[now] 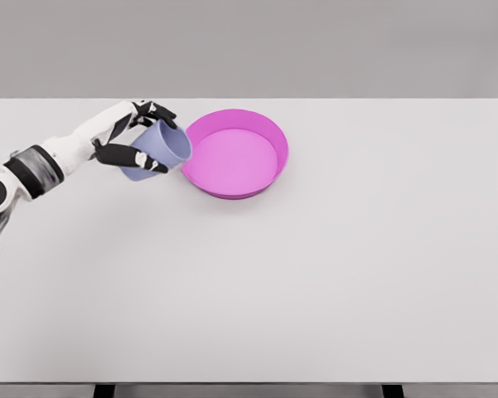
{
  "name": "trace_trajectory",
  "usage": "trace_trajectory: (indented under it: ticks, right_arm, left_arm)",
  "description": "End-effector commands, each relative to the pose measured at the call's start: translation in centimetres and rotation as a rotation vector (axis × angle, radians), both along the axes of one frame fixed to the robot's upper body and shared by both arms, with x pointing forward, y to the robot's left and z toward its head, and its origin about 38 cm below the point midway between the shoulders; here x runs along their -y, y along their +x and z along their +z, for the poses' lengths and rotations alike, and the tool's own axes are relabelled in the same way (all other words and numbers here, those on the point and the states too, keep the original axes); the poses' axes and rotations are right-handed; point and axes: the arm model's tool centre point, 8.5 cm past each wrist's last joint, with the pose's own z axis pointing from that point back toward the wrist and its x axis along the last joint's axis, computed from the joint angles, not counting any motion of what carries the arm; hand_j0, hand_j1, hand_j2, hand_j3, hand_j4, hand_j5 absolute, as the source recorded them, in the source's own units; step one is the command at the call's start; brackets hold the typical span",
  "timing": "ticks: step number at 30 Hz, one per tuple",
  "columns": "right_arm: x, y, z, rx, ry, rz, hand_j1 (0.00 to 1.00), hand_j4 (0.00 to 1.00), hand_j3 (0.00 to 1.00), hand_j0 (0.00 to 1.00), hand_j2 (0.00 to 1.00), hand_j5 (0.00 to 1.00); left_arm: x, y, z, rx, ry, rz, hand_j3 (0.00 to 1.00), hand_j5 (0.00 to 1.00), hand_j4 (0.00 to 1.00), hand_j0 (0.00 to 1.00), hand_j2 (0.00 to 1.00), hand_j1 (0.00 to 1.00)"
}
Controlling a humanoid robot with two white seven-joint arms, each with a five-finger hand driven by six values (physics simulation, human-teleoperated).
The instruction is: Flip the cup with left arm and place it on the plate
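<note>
A pale lavender cup [161, 148] hangs tilted above the table, its rim turned toward the right. My left hand [137, 137] is shut on the cup, black fingertips wrapped over its top and near side. The arm reaches in from the left edge. Just right of the cup sits a magenta plate [272, 139] with a raised wall, its pink floor bare. The cup's rim nearly touches the plate's left wall. My right arm does not show.
A white table [315, 282] fills the view, with its front edge near the bottom of the picture and a grey wall behind the far edge.
</note>
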Motion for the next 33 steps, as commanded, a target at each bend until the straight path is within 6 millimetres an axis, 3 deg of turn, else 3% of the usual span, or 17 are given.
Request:
trace_trajectory:
  ticks: [1,5,11,14,18,22,27,33]
  right_arm:
    - [0.0,0.0,0.0,0.000,0.000,-0.001,1.00,1.00,1.00,1.00,1.00,1.00]
    - [0.0,0.0,0.0,0.000,0.000,-0.001,1.00,1.00,1.00,1.00,1.00,1.00]
    - [0.0,0.0,0.0,0.000,0.000,0.001,1.00,1.00,1.00,1.00,1.00,1.00]
    - [0.0,0.0,0.0,0.000,0.000,-0.001,1.00,1.00,1.00,1.00,1.00,1.00]
    - [0.0,0.0,0.0,0.000,0.000,-0.001,1.00,1.00,1.00,1.00,1.00,1.00]
    - [0.0,0.0,0.0,0.000,0.000,-0.001,1.00,1.00,1.00,1.00,1.00,1.00]
    - [0.0,0.0,0.0,0.000,0.000,-0.001,1.00,1.00,1.00,1.00,1.00,1.00]
    - [0.0,0.0,0.0,0.000,0.000,-0.001,1.00,1.00,1.00,1.00,1.00,1.00]
  left_arm:
    - [1.7,0.3,-0.1,0.026,-0.107,0.004,0.47,0.47,0.47,0.47,0.47,0.47]
    - [3.8,1.7,-0.7,0.107,-0.263,0.020,0.48,0.48,0.48,0.48,0.48,0.48]
    - [7.5,2.9,-3.4,0.201,-0.493,0.101,0.52,0.52,0.52,0.52,0.52,0.52]
    - [8.9,2.9,-4.9,0.218,-0.567,0.101,0.54,0.54,0.54,0.54,0.54,0.54]
    - [11.3,2.0,-5.6,0.175,-0.761,0.067,0.55,0.55,0.55,0.55,0.55,0.55]
    - [12.3,2.1,-7.0,0.129,-0.851,0.093,0.55,0.55,0.55,0.55,0.55,0.55]
    - [11.4,2.7,-9.9,0.066,-0.842,0.170,0.55,0.55,0.55,0.55,0.55,0.55]
    - [10.6,4.2,-10.3,0.089,-0.796,0.279,0.54,0.54,0.54,0.54,0.54,0.54]
